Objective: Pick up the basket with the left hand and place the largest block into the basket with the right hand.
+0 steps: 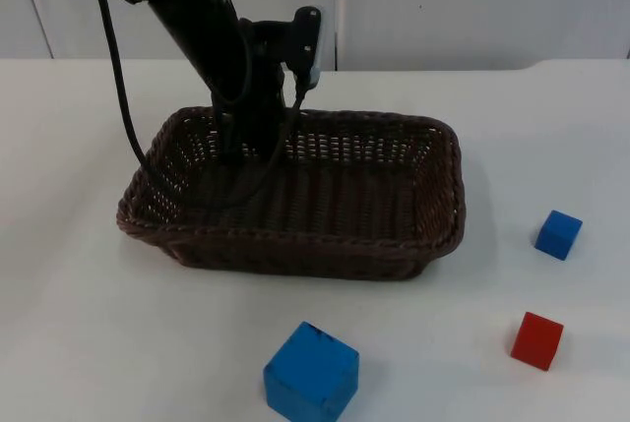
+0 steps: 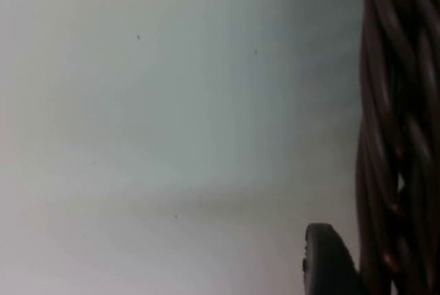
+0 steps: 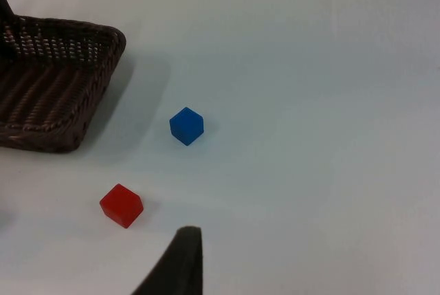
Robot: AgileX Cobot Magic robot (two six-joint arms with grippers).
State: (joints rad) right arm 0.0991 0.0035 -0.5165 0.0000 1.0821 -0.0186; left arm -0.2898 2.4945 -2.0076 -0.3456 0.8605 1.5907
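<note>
Blue large block (image 1: 311, 374) lies before the wicker basket (image 1: 433, 235).

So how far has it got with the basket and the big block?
Early on. The left gripper is at the basket's far rim; the basket seems to rest on the table, and a grip isn't confirmed. The largest blue block sits untouched in front of it. Small blue block and red block lie aside. Lifting and loading remain.
</note>
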